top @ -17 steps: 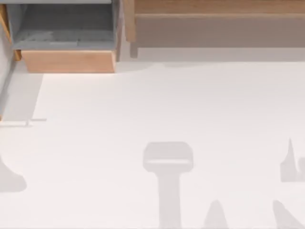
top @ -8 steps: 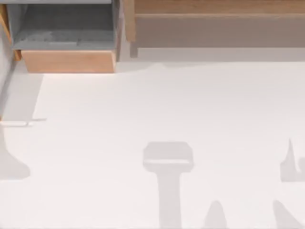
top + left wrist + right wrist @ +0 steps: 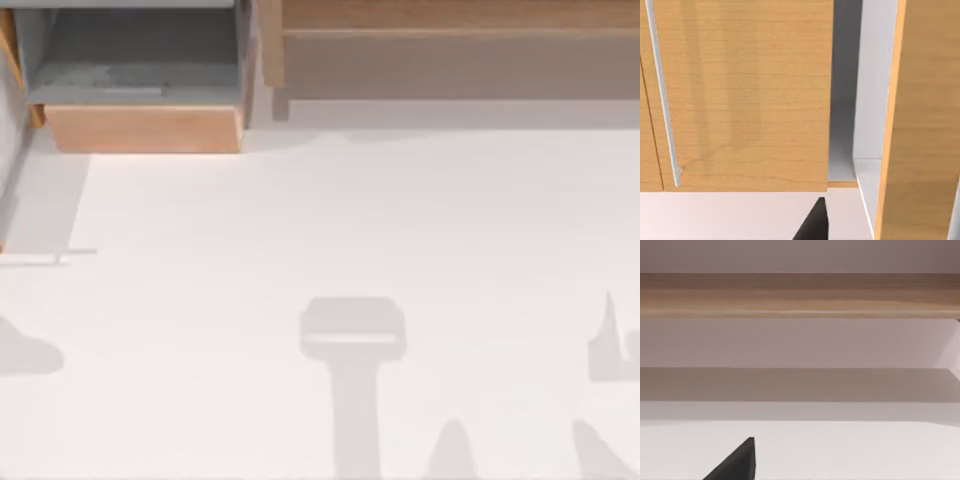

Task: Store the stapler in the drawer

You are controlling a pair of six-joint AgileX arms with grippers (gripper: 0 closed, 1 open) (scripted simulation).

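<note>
1. The drawer (image 3: 140, 90) sits pulled out at the far left of the table (image 3: 350, 220), showing its grey floor and tan front.
2. The stapler cannot be seen, so where it lies cannot be told.
3. The left gripper's dark fingertip (image 3: 815, 222) faces the tan wooden front (image 3: 740, 100). The right gripper's fingertip (image 3: 737, 462) faces a wooden shelf (image 3: 800, 295). Whether either is open or closed cannot be told.
4. The robot should probably find the stapler first, then carry it high over the tan front panel.
</note>
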